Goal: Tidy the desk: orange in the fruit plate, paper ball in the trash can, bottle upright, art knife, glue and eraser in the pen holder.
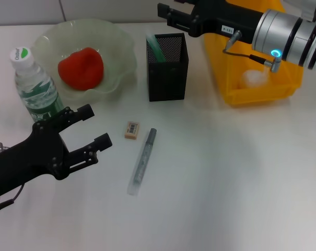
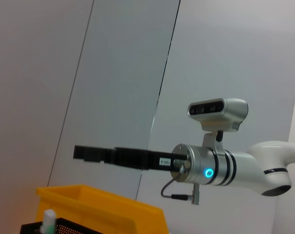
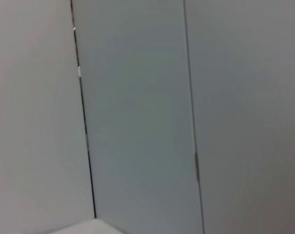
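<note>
So the white surface [image 1: 225, 183] has most of the stuff spread across it. The left gripper [image 1: 92, 128] sits near-left, just right of the bottle [image 1: 35, 86], fingers [image 1: 85, 111] spread wide and holding nothing. The bottle is standing upright at the left edge, green label, white cap. Just behind it on the far left is the pale green plate [image 1: 118, 44], with the orange [image 1: 81, 68] sitting inside it (looks more red than orange tbh). The black mesh holder [image 1: 167, 70] stands in the far middle, with a green-ish stick poking out of it, can't tell what that is. On the bare surface in front of the holder, the eraser [image 1: 132, 129] lies flat, and just to its right the knife [image 1: 142, 161] lies at a slant, running from near the eraser toward the near side; the two are close but apart. The yellow bin [image 1: 252, 91] is far right, just beside the holder, with the paper ball [image 1: 254, 78] inside. The right gripper [image 1: 171, 14] is up high at the far side, reaching left over the bin toward the space behind the holder; can't tell how its fingers stand. The left wrist view shows that same right arm sideways above the bin.
</note>
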